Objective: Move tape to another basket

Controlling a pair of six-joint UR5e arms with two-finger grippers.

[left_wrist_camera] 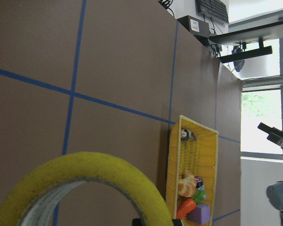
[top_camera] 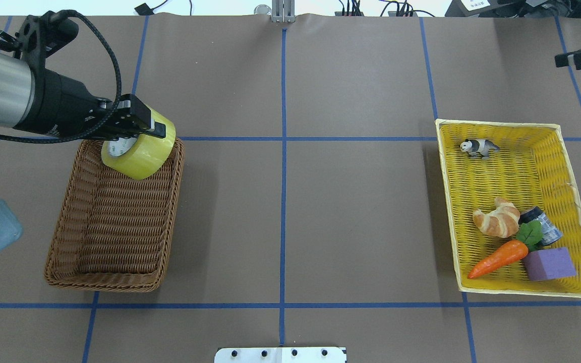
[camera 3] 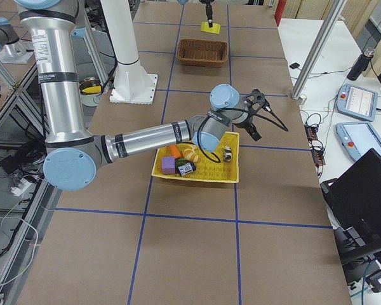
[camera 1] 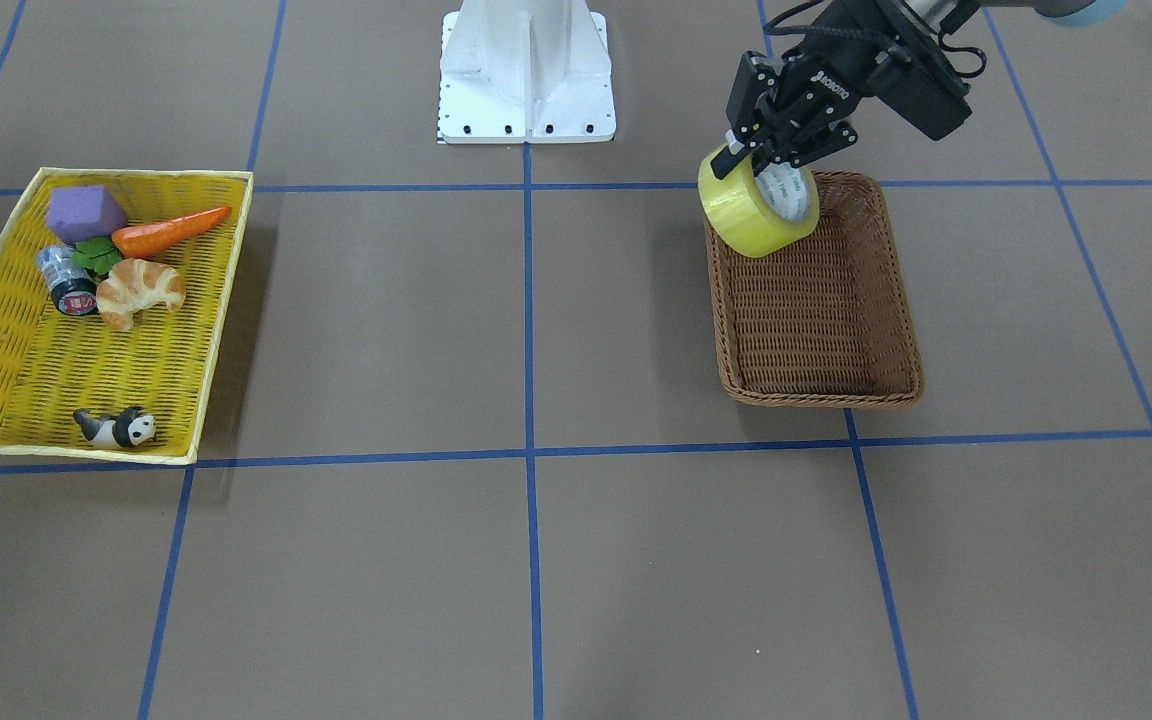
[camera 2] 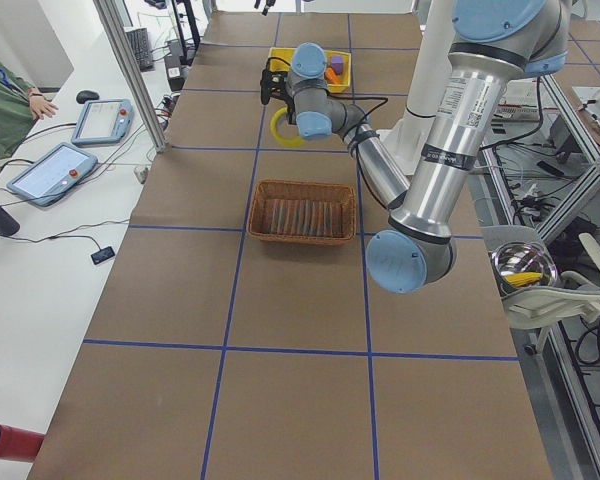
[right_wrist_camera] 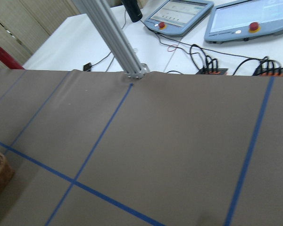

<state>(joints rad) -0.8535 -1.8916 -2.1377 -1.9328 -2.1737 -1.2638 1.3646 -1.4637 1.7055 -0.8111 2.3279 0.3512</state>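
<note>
My left gripper (camera 1: 756,160) is shut on the tape (camera 1: 758,210), a wide yellow roll with a pale core. One finger is inside the core and one is outside. It holds the roll tilted high above the far end of the brown wicker basket (camera 1: 816,392). The overhead view shows the tape (top_camera: 139,151) over the basket's (top_camera: 104,283) far right corner, under the left gripper (top_camera: 134,132). The left wrist view shows the roll's rim (left_wrist_camera: 85,172). My right gripper (camera 3: 254,127) hovers beyond the yellow tray; it is open.
A shallow yellow tray (top_camera: 449,201) on the robot's right holds a croissant (top_camera: 497,218), a carrot (top_camera: 498,258), a purple block (top_camera: 550,264), a small bottle (top_camera: 542,224) and a panda figure (top_camera: 478,147). The robot base (camera 1: 526,75) stands at the table's middle.
</note>
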